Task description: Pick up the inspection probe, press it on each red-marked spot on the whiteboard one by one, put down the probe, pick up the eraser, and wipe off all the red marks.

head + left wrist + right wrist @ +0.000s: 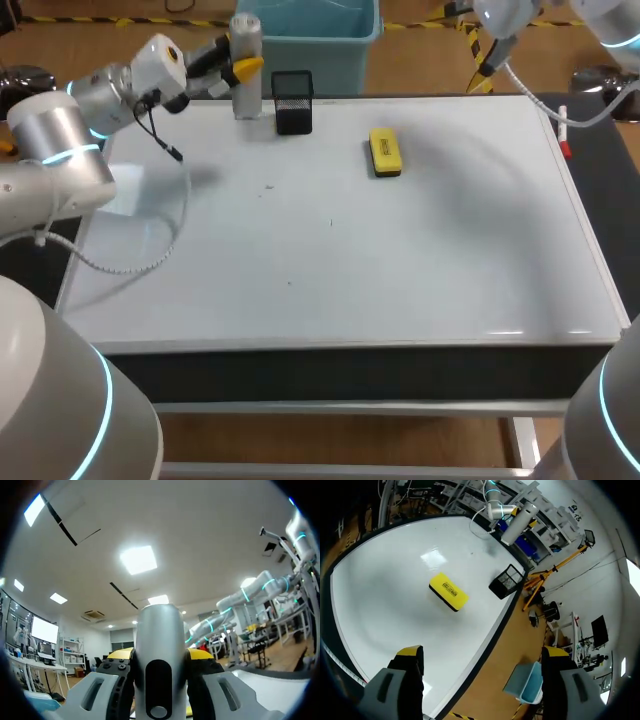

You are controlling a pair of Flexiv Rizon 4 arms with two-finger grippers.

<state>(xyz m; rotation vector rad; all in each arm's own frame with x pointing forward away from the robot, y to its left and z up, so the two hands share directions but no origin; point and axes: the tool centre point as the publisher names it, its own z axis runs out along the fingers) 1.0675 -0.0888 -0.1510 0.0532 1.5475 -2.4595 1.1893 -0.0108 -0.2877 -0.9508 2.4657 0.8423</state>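
Observation:
The grey cylindrical probe (pixel 246 70) stands upright over the whiteboard's (pixel 420 260) back left edge, with my left gripper (pixel 243 68) shut on its upper part. In the left wrist view the probe (pixel 160 650) fills the gap between the yellow tips of the left gripper (pixel 160 656). I cannot tell whether its lower end touches the board. The yellow eraser (pixel 385 152) lies flat at the back middle, also seen as the eraser (pixel 449 591) in the right wrist view. My right gripper (pixel 486 72) hangs open and empty high over the back right edge, its span (pixel 482 656) wide. A few faint specks (pixel 268 186) dot the board.
A black mesh holder (pixel 293 101) stands just right of the probe, shown again as the holder (pixel 507 581) beside the eraser. A white and red marker (pixel 564 132) lies along the board's right rim. My left arm's cable (pixel 150 250) loops over the board's left side.

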